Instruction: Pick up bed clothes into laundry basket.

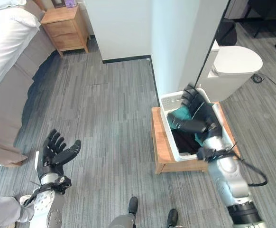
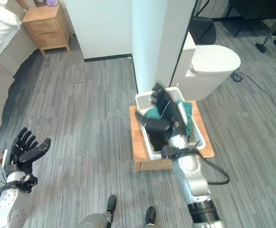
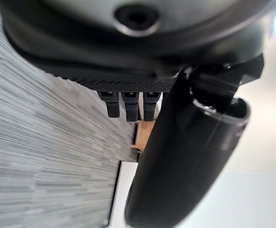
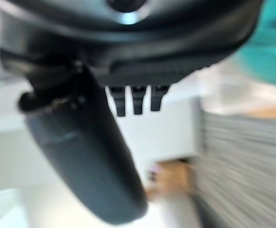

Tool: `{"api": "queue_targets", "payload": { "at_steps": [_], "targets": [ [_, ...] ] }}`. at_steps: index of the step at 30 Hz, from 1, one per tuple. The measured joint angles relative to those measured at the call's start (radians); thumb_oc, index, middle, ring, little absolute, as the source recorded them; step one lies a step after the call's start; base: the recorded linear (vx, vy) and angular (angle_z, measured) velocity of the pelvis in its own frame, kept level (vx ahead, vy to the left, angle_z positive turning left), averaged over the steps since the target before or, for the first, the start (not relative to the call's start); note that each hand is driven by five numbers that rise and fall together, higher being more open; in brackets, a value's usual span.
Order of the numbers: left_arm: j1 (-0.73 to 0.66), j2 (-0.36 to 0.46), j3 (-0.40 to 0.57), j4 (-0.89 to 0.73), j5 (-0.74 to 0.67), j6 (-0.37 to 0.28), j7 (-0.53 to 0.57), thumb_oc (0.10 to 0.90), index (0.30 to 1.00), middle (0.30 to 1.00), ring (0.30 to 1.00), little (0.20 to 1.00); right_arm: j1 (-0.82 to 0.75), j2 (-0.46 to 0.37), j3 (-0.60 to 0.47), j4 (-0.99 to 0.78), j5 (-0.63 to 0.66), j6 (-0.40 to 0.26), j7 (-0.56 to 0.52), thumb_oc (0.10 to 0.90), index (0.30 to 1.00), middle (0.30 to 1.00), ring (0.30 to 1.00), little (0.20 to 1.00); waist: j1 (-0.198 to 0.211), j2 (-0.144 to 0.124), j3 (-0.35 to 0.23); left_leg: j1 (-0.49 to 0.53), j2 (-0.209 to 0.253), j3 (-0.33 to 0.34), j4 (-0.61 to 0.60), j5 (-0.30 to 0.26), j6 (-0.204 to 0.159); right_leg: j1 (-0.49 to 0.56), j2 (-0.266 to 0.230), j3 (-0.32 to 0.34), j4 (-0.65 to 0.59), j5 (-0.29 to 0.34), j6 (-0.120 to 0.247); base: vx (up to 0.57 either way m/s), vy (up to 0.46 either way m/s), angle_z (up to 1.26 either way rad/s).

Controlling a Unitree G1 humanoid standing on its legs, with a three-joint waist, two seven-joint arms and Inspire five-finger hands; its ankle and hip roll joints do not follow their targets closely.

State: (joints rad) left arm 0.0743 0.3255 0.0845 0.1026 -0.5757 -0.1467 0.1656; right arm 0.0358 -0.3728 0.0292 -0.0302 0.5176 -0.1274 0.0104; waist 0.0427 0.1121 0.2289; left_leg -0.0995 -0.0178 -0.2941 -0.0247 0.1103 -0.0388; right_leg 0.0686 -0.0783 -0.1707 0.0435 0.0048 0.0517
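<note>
Bed (image 1: 5,71) far left, wood nightstand (image 1: 67,28) beyond it. Left hand (image 1: 55,152) low over grey plank floor (image 1: 105,118), fingers spread, holding nothing. Right hand (image 1: 197,116) above the laundry basket (image 2: 145,102) on its low wooden tabletop (image 1: 159,142) — fingers straight, empty. Teal and dark clothes (image 1: 183,135) already inside (soft, light, limp — pinch a bunched fold).
</note>
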Motion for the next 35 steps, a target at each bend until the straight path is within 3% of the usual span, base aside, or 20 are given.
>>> {"api": "queue_targets", "payload": {
  "at_steps": [2, 3, 4, 5, 6, 8, 10, 13, 15, 16, 18, 20, 21, 23, 24, 25, 26, 27, 29, 35],
  "targets": [
    [-0.013, -0.019, -0.053, -0.049, 0.016, 0.000, -0.022, 0.800, 0.900, 0.900, 0.900, 0.900, 0.096, 0.027, -0.001, 0.013, 0.008, 0.021, -0.010, 0.800, 0.900, 0.900, 0.900, 0.900, -0.020, 0.016, 0.004, -0.025, -0.005, -0.178, 0.020, 0.036, -0.012, -0.048, 0.078, 0.286, 0.117, -0.152, -0.004, -0.08, -0.107, 2.74],
    [-0.024, -0.023, -0.069, -0.061, 0.020, -0.001, -0.024, 0.800, 0.900, 0.900, 0.900, 0.900, 0.130, 0.053, -0.017, 0.031, 0.034, 0.015, -0.016, 0.800, 0.900, 0.900, 0.900, 0.900, -0.024, 0.016, 0.006, -0.035, -0.009, -0.243, 0.014, 0.021, -0.019, -0.051, 0.130, 0.336, 0.105, -0.169, -0.017, -0.11, -0.193, 2.13],
    [0.006, -0.010, -0.060, -0.077, 0.021, 0.000, -0.024, 0.800, 0.900, 0.900, 0.900, 0.900, 0.133, 0.089, 0.007, 0.060, 0.055, 0.021, -0.013, 0.800, 0.900, 0.900, 0.900, 0.900, 0.003, -0.027, 0.003, -0.038, -0.036, -0.252, -0.009, 0.022, -0.019, -0.058, 0.129, 0.340, 0.083, -0.167, -0.021, -0.06, -0.157, 1.83],
    [0.020, -0.045, -0.052, -0.068, 0.027, 0.005, -0.025, 0.800, 0.900, 0.900, 0.900, 0.900, 0.133, 0.087, 0.014, 0.078, 0.069, 0.019, -0.009, 0.800, 0.900, 0.900, 0.900, 0.900, 0.013, -0.019, 0.009, -0.042, -0.042, -0.292, -0.019, 0.025, -0.018, -0.049, 0.140, 0.312, 0.097, -0.156, -0.056, -0.12, -0.144, 1.81],
    [0.057, -0.077, -0.037, -0.078, 0.027, 0.010, -0.017, 0.800, 0.900, 0.900, 0.900, 0.900, 0.146, 0.081, 0.022, 0.117, 0.090, 0.028, -0.004, 0.800, 0.900, 0.900, 0.900, 0.900, 0.033, -0.025, -0.011, -0.060, -0.061, -0.312, -0.002, -0.039, -0.068, -0.021, 0.132, 0.263, 0.016, -0.126, -0.096, -0.18, -0.052, 1.82],
    [0.093, -0.098, -0.001, -0.054, 0.023, 0.012, -0.021, 0.800, 0.900, 0.900, 0.900, 0.900, 0.160, 0.045, 0.025, 0.130, 0.086, 0.032, 0.010, 0.800, 0.900, 0.900, 0.900, 0.900, 0.074, -0.049, 0.004, -0.130, -0.083, -0.178, 0.080, -0.083, -0.046, 0.013, 0.098, 0.117, -0.029, -0.094, -0.103, -0.31, -0.006, 2.01],
    [0.123, -0.098, 0.039, 0.017, 0.010, 0.016, -0.015, 0.800, 0.900, 0.900, 0.900, 0.900, 0.162, 0.038, -0.007, 0.137, 0.085, 0.037, 0.005, 0.800, 0.900, 0.900, 0.900, 0.900, 0.082, -0.084, 0.013, -0.163, -0.099, 0.060, 0.193, -0.117, -0.001, 0.021, 0.050, -0.008, -0.034, -0.100, -0.106, -0.26, 0.054, 1.86],
    [0.165, -0.103, 0.088, 0.057, -0.014, 0.046, -0.016, 0.800, 0.900, 0.900, 0.900, 0.900, 0.158, 0.061, -0.058, 0.123, 0.086, 0.037, 0.001, 0.800, 0.900, 0.900, 0.900, 0.900, 0.063, -0.138, 0.040, -0.125, -0.020, 0.376, 0.306, -0.143, 0.037, 0.075, 0.002, -0.215, -0.078, -0.110, -0.090, -0.11, 0.121, 1.98],
    [0.178, -0.111, 0.068, 0.056, -0.014, 0.050, -0.023, 0.800, 0.900, 0.900, 0.900, 0.900, 0.165, 0.067, -0.077, 0.128, 0.086, 0.038, -0.010, 0.800, 0.900, 0.900, 0.900, 0.900, 0.046, -0.135, 0.038, -0.094, 0.032, 0.447, 0.279, -0.133, 0.046, 0.081, 0.002, -0.273, -0.054, -0.110, -0.089, 0.03, 0.124, 1.96],
    [0.203, -0.117, 0.028, 0.055, -0.013, 0.067, -0.026, 0.800, 0.900, 0.900, 0.900, 0.900, 0.184, 0.066, -0.091, 0.134, 0.085, 0.040, -0.019, 0.800, 0.900, 0.900, 0.900, 0.900, 0.037, -0.112, 0.025, -0.015, 0.087, 0.480, 0.179, -0.021, 0.095, 0.101, 0.008, -0.298, -0.009, -0.121, -0.073, 0.08, 0.132, 1.85],
    [0.215, -0.131, -0.016, 0.056, -0.010, 0.088, -0.030, 0.800, 0.900, 0.900, 0.900, 0.900, 0.181, 0.070, -0.105, 0.138, 0.075, 0.046, -0.017, 0.800, 0.900, 0.900, 0.900, 0.900, 0.025, -0.054, 0.022, 0.051, 0.097, 0.446, 0.065, -0.012, 0.092, 0.029, -0.030, -0.305, 0.232, -0.200, -0.003, 0.15, 0.435, 1.71],
    [0.215, -0.127, -0.013, 0.053, 0.024, 0.086, -0.028, 0.800, 0.900, 0.900, 0.900, 0.900, 0.159, 0.087, -0.078, 0.137, 0.035, 0.050, -0.012, 0.800, 0.900, 0.900, 0.900, 0.900, 0.042, -0.086, 0.002, 0.060, 0.047, 0.430, 0.038, -0.026, 0.071, -0.004, -0.128, -0.336, 0.098, -0.145, 0.010, 0.07, 0.418, 0.77],
    [0.200, -0.127, -0.018, 0.079, 0.041, 0.092, -0.028, 0.800, 0.900, 0.900, 0.900, 0.900, 0.147, 0.100, -0.082, 0.155, 0.003, 0.051, -0.013, 0.800, 0.900, 0.900, 0.900, 0.900, 0.034, -0.073, -0.005, 0.056, 0.033, 0.407, 0.046, -0.054, 0.043, -0.019, -0.152, -0.332, 0.169, -0.151, 0.048, -0.05, 0.227, 0.63],
    [0.185, -0.125, -0.027, 0.087, 0.049, 0.093, -0.032, 0.800, 0.900, 0.900, 0.900, 0.900, 0.144, 0.119, -0.088, 0.187, -0.025, 0.052, -0.024, 0.800, 0.900, 0.900, 0.900, 0.900, 0.030, -0.064, -0.010, 0.058, 0.036, 0.391, 0.053, -0.055, 0.043, -0.049, -0.177, -0.313, 0.276, -0.154, 0.042, -0.03, 0.104, 0.60],
    [0.182, -0.119, -0.031, 0.090, 0.057, 0.090, -0.033, 0.800, 0.900, 0.900, 0.900, 0.900, 0.154, 0.120, -0.082, 0.203, -0.039, 0.053, -0.028, 0.800, 0.900, 0.900, 0.900, 0.900, 0.018, -0.055, -0.009, 0.068, 0.034, 0.375, 0.055, -0.059, 0.052, -0.079, -0.187, -0.255, 0.375, -0.152, 0.029, 0.06, 0.077, 0.68],
    [0.179, -0.105, -0.036, 0.099, 0.068, 0.089, -0.031, 0.800, 0.900, 0.900, 0.900, 0.900, 0.162, 0.122, -0.075, 0.234, -0.054, 0.053, -0.034, 0.800, 0.900, 0.900, 0.900, 0.900, -0.014, -0.048, -0.009, 0.078, 0.039, 0.326, 0.051, -0.082, 0.076, -0.123, -0.159, -0.109, 0.454, -0.166, 0.031, 0.08, 0.079, 0.85],
    [0.178, -0.089, -0.032, 0.107, 0.068, 0.085, -0.028, 0.800, 0.900, 0.900, 0.900, 0.900, 0.157, 0.131, -0.070, 0.268, -0.068, 0.056, -0.038, 0.800, 0.900, 0.900, 0.900, 0.900, -0.032, -0.045, -0.013, 0.081, 0.050, 0.306, 0.042, -0.090, 0.066, -0.139, -0.095, 0.045, 0.403, -0.197, 0.076, 0.05, -0.008, 0.67],
    [0.171, -0.077, -0.029, 0.124, 0.068, 0.085, -0.025, 0.800, 0.900, 0.900, 0.900, 0.900, 0.164, 0.134, -0.069, 0.280, -0.074, 0.062, -0.047, 0.800, 0.900, 0.900, 0.900, 0.900, -0.027, -0.054, -0.011, 0.084, 0.051, 0.311, 0.037, -0.087, 0.061, -0.173, -0.095, 0.060, 0.351, -0.201, 0.080, 0.01, -0.034, 0.10],
    [0.189, -0.060, 0.001, 0.123, 0.068, 0.084, -0.022, 0.800, 0.900, 0.900, 0.900, 0.900, 0.172, 0.148, -0.059, 0.301, -0.081, 0.071, -0.052, 0.800, 0.900, 0.900, 0.900, 0.900, -0.015, -0.099, -0.010, 0.090, 0.030, 0.334, 0.040, -0.088, 0.059, -0.208, -0.119, -0.017, 0.181, -0.081, 0.046, 0.01, -0.054, -0.13],
    [0.223, -0.121, -0.002, 0.130, 0.066, 0.076, -0.001, 0.800, 0.900, 0.900, 0.900, 0.900, 0.201, 0.143, -0.060, 0.331, -0.080, 0.090, -0.082, 0.800, 0.900, 0.900, 0.900, 0.900, -0.006, -0.105, -0.028, 0.124, 0.056, 0.328, 0.014, -0.101, 0.017, -0.106, -0.056, -0.012, -0.018, 0.039, 0.032, 0.08, -0.024, -0.05]
  ]
}}
